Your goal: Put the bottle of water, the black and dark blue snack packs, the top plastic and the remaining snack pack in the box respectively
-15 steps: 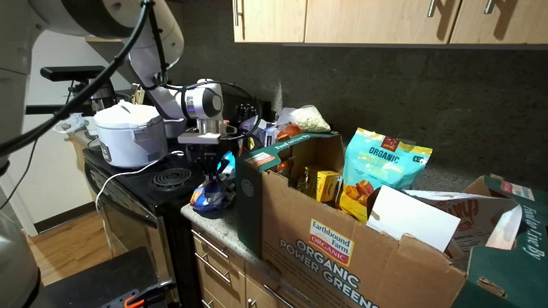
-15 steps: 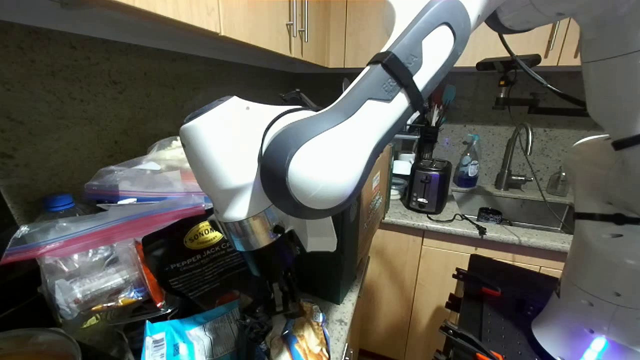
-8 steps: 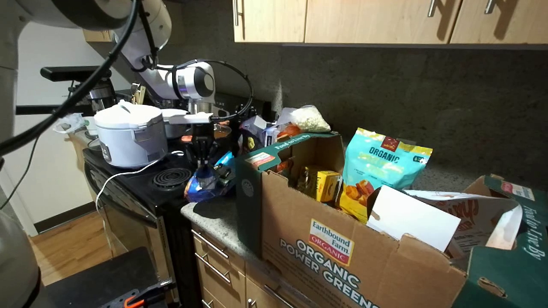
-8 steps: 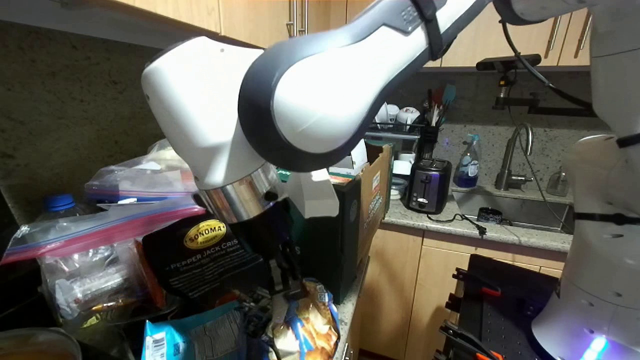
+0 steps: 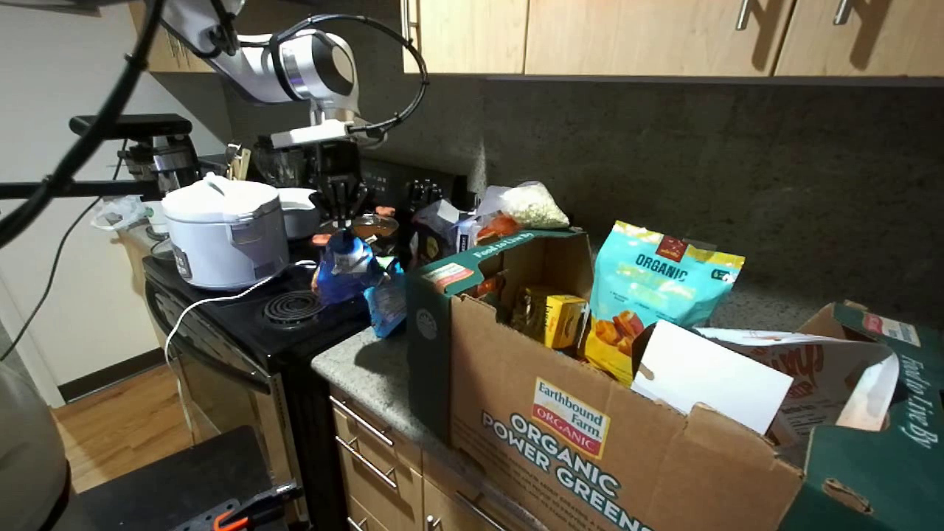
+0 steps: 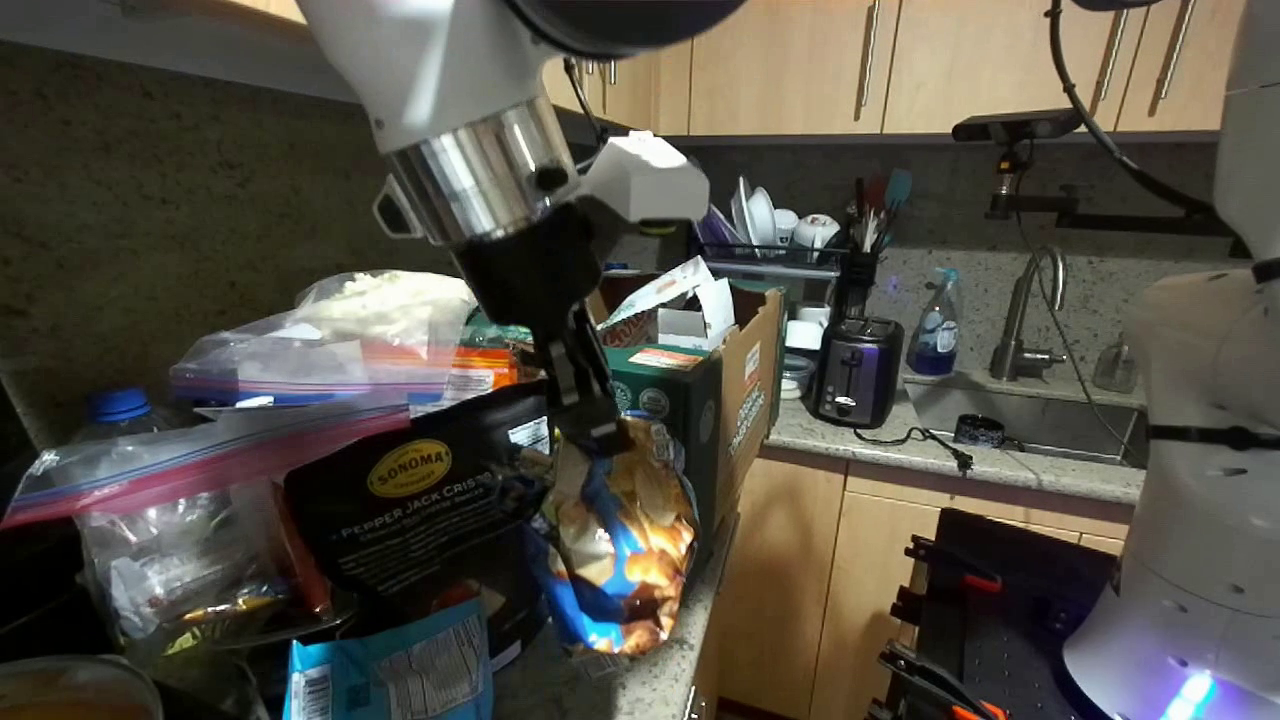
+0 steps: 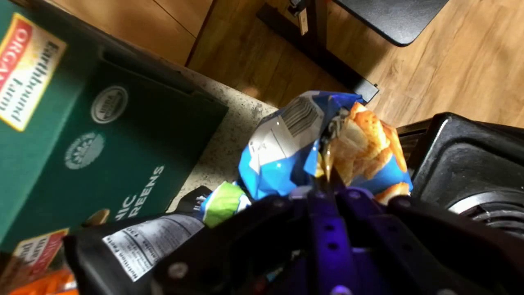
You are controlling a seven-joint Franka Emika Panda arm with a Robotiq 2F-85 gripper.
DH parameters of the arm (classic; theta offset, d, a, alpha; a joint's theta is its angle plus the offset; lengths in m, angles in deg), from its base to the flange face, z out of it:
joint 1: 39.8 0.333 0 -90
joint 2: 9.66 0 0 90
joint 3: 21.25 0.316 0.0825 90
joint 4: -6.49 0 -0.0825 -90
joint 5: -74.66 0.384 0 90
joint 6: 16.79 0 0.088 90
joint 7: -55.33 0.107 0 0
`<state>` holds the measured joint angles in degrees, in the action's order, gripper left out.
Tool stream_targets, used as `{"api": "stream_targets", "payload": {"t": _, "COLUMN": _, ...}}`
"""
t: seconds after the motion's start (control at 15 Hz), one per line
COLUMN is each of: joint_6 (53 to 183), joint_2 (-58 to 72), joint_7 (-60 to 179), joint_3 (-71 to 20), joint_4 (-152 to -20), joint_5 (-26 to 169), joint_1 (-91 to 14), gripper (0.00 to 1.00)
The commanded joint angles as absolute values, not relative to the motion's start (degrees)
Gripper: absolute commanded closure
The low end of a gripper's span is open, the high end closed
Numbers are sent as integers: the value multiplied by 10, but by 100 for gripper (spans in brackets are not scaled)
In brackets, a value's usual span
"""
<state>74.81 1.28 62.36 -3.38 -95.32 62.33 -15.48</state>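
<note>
My gripper (image 5: 344, 223) is shut on the top of a dark blue snack pack (image 5: 344, 274) and holds it up beside the box. The pack's food picture shows in an exterior view (image 6: 615, 560); it hangs below the fingertips in the wrist view (image 7: 278, 164). The brown and green box (image 5: 516, 369) stands to its right, flaps up, with several items inside. A black snack pack (image 6: 420, 510) leans near the gripper. A light blue snack pack (image 6: 400, 660) lies in front of it. A clear plastic bag of white pieces (image 6: 390, 310) lies behind. A blue-capped bottle (image 6: 120, 404) is partly hidden by another zip bag.
A white rice cooker (image 5: 225, 236) stands on the black stove (image 5: 295, 332) beside the counter (image 5: 354, 361). The box's near end wall (image 6: 660, 400) rises close to the held pack. Wall cabinets (image 5: 649, 37) hang above.
My gripper has risen, bringing the dark blue snack pack up from among the other packs. The light blue pack shows more fully now. The box has not moved.
</note>
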Motion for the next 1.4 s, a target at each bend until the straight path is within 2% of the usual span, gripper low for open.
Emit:
{"api": "stream_targets", "payload": {"t": 0.0, "joint_6": 708, "joint_2": -22, "joint_7": 624, "joint_3": -33, "joint_4": -920, "joint_5": 627, "joint_1": -166, "gripper": 100}}
{"api": "stream_targets", "payload": {"t": 0.6, "joint_6": 673, "joint_2": -88, "joint_7": 636, "joint_3": -43, "joint_4": -881, "joint_5": 637, "joint_1": -201, "gripper": 100}}
{"api": "stream_targets", "payload": {"t": 1.33, "joint_6": 731, "joint_2": -204, "joint_7": 732, "joint_3": -90, "joint_4": -927, "joint_5": 667, "joint_1": -277, "gripper": 100}}
